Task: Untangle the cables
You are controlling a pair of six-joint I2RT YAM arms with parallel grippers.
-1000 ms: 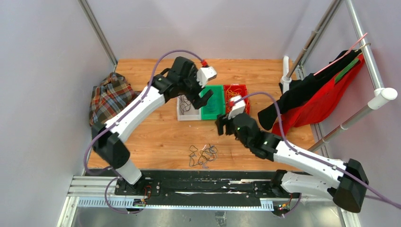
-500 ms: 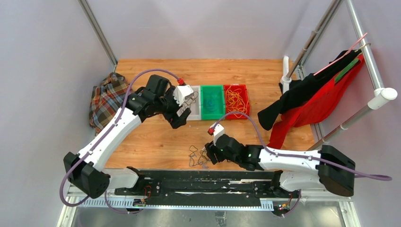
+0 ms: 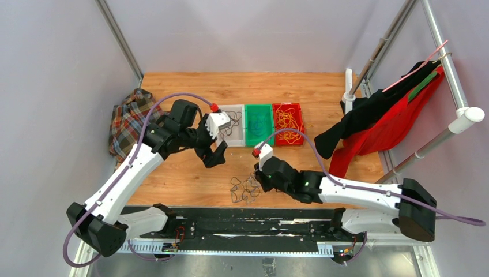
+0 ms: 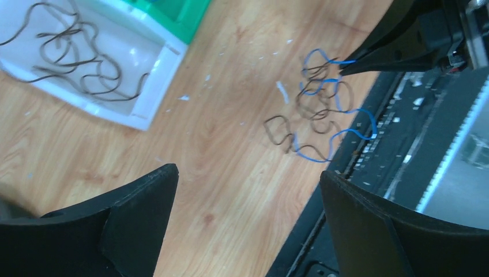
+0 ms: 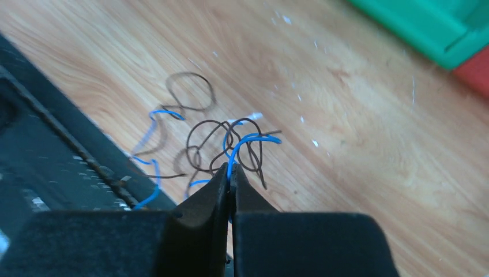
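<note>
My right hand (image 5: 230, 180) is clamped on a blue cable (image 5: 254, 138) at the edge of the tangle of cables (image 3: 242, 189), on the desk (image 5: 357, 115) near its front edge. The pinched stretch is hidden between my fingertips. My left hand (image 4: 248, 176) hangs above, fingers wide apart, and its view cuts off the white bin (image 4: 158, 81).

Locate the wooden table (image 3: 314, 86). Three bins stand on it in one row toward the far side, touching side by side: the white bin (image 4: 158, 81) on the left, the green bin (image 3: 259, 142) in the middle and the red bin (image 3: 288, 142) on the right. A plaid cloth (image 3: 130, 124) lies crumpled at the left edge. The cables (image 3: 239, 190), blue and dark, lie in a loose tangle near the front edge, well apart from the bins. Small white flecks (image 4: 282, 92) dot the wood between them.
</note>
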